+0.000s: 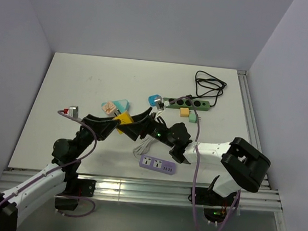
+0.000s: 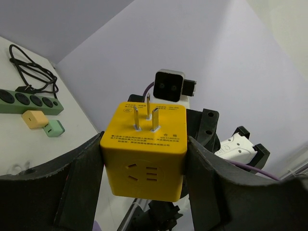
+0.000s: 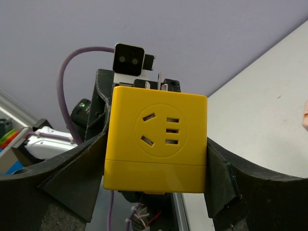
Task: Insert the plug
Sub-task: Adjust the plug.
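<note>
Top view: over the bench, my left gripper and right gripper meet on the yellow cube plug, held in the air to the left of the green power strip and the purple power strip.

Left wrist: the left gripper clamps the plug by two sides, its prongs pointing up.

Right wrist: the right gripper is closed against the plug's flanks, socket face towards the camera.
</note>
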`<state>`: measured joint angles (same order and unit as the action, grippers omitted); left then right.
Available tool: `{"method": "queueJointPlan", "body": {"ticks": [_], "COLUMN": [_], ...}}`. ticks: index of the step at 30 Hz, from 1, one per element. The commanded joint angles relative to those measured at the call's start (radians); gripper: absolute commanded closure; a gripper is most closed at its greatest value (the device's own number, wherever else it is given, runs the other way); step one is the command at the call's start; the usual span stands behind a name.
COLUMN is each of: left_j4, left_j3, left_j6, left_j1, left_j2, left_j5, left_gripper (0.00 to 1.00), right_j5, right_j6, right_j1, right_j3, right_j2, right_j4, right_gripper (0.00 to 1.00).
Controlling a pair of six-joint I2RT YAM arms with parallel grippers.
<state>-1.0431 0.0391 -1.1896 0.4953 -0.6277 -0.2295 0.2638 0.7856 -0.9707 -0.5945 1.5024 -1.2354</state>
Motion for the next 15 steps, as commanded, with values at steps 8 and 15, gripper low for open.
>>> {"method": "queueJointPlan", "body": {"ticks": [8,15], "left_j4": [0.043,0.035], "left_j3": [-0.093,-0.100], "left_j6": [0.028,0.027], "left_j1": [0.003,0.002], "left_j2": [0.086,0.092], "left_j5": [0.010,0.013], "left_gripper": [1.00,1.00], "right_j5": [-0.006,-0.023], "right_j6": [0.044,0.047], "right_j1": [-0.011,-0.011], "right_j3": [0.048,0.071], "right_j2": [0.042,0.038], "right_j4": [-0.251,-0.279], "right_gripper": [0.23,0.43]}}
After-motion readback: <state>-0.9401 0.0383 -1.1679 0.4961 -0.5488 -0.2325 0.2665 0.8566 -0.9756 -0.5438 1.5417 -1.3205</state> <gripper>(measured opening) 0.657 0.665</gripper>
